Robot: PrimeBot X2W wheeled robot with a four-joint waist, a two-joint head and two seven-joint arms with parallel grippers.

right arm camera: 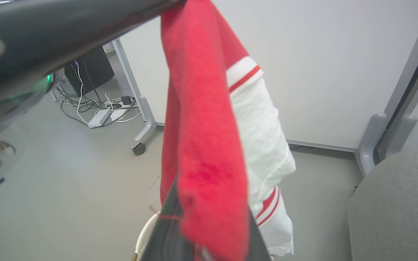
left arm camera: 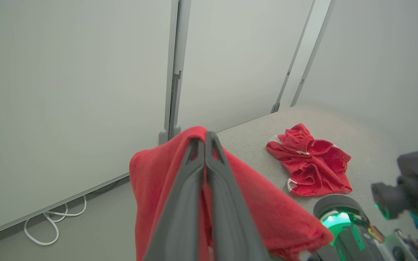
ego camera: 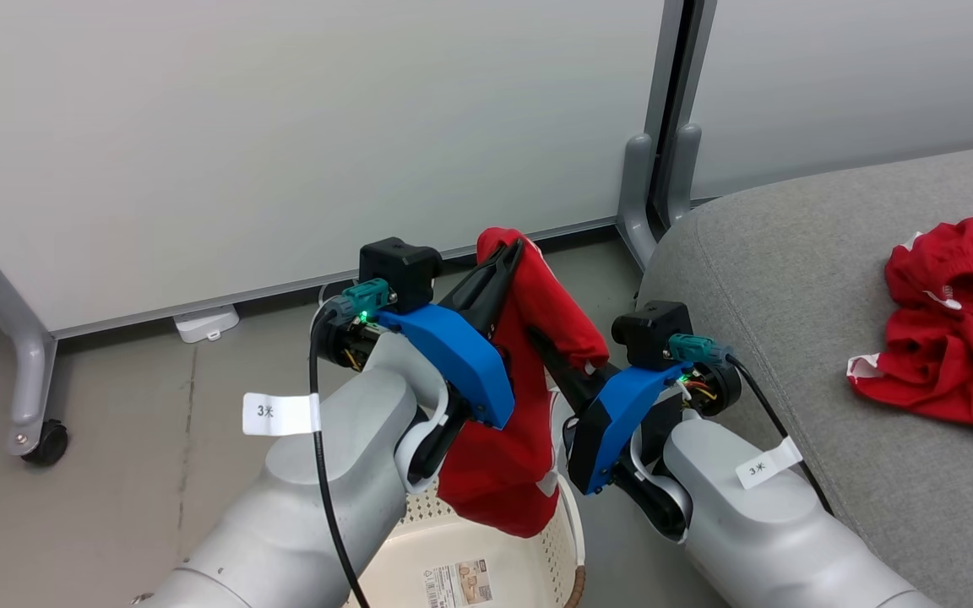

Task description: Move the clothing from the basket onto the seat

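Two bright-red fabric garments with white striped panels show. The first garment (ego camera: 499, 473) hangs at centre frame, above one oval cream perforated plastic basket (ego camera: 562, 553) at the bottom edge. Two tools pinch it: the left tool (ego camera: 510, 253) is closed on its top fold, and the right tool (ego camera: 550, 359) is closed lower down, with fabric draped over it. The second garment (ego camera: 951, 338) lies crumpled at the right on one light-grey upholstered seat (ego camera: 774, 279).

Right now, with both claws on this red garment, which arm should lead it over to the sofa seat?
Likely right: the right claw grips the red garment beside the grey seat; the left claw holds its top, farther off.
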